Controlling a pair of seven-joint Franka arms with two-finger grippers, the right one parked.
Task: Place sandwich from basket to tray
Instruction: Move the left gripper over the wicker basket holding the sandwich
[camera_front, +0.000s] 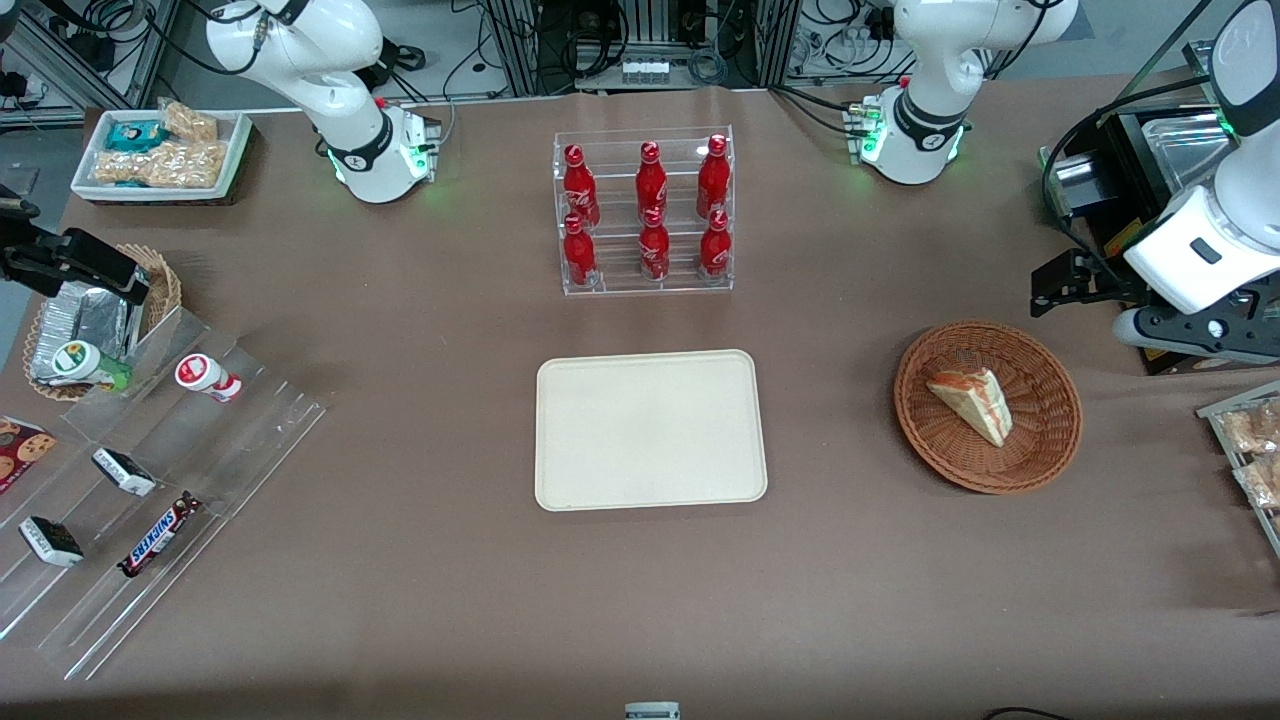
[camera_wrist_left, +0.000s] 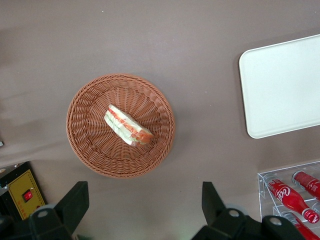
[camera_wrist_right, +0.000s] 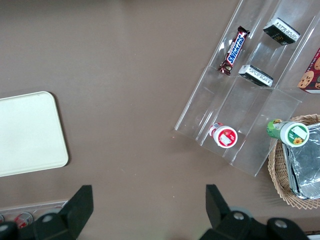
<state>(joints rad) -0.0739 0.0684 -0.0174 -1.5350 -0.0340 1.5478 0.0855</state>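
Sandwich (camera_front: 972, 402) lies in the wicker basket (camera_front: 1040, 455) on the brown-clothed table (camera_front: 400, 560), well apart from the bare tray (camera_front: 650, 430). Above it, the gripper (camera_wrist_left: 145, 205) hovers wide open, holding nothing.

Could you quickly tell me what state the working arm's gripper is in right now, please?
Left gripper: jaws open, holding nothing, hovering above the table beside the basket; the sandwich lies in it.

The hand (camera_wrist_left: 142, 207) hung open above the basket (camera_wrist_left: 85, 145); bare worktop (camera_wrist_left: 205, 125) lay between basket and tray (camera_wrist_left: 280, 85).
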